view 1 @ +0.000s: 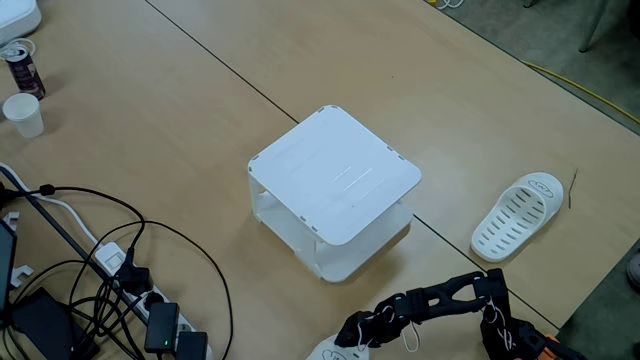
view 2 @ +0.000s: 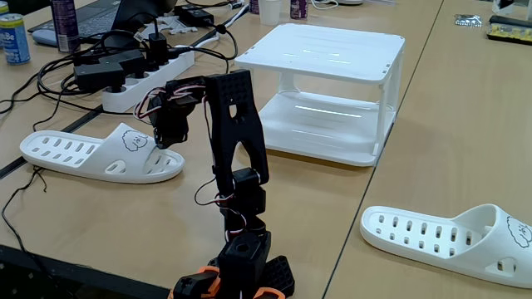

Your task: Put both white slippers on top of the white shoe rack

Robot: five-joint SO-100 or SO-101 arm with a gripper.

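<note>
So, both white slippers are on the table and the white shoe rack (view 2: pixel 332 54) top is bare. 1 slipper (view 2: pixel 100 155) lies at the left of a fixed view, right under the gripper (view 2: pixel 164 137), which hangs over its strap end; whether the jaws are spread or pinched can't be told. The other slipper (view 2: pixel 453 241) sits at the lower right, well apart from the arm. They look like light, rubbery foam, so some flex is expected and little weight. The arched strap with the cartoon face is probably the best grab spot, since the flat slotted sole could bend or slip.
</note>
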